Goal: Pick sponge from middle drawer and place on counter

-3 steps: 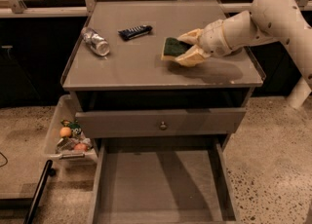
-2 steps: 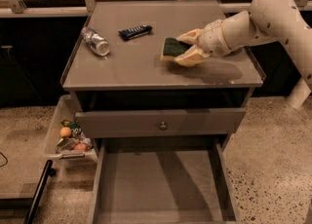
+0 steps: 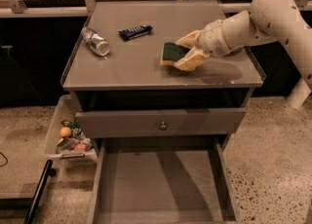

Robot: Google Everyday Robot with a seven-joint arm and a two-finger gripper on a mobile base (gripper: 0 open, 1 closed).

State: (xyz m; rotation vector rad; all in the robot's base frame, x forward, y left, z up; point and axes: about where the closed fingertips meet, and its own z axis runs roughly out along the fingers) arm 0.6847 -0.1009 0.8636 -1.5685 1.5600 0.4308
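Note:
The sponge (image 3: 169,51), dark green on top with a pale yellow edge, is at the right middle of the grey counter (image 3: 126,67). My gripper (image 3: 178,54) reaches in from the right, and its two cream fingers (image 3: 191,61) are opening at the sponge's far and near sides. The sponge rests on the counter or just above it. The middle drawer (image 3: 161,184) stands pulled out below, and its flat grey floor is bare.
A plastic bottle (image 3: 96,41) lies at the counter's left and a dark blue snack wrapper (image 3: 135,31) at its back. A drawer front with a round knob (image 3: 162,125) sits above the open drawer. A bin with fruit (image 3: 68,138) stands on the floor at the left.

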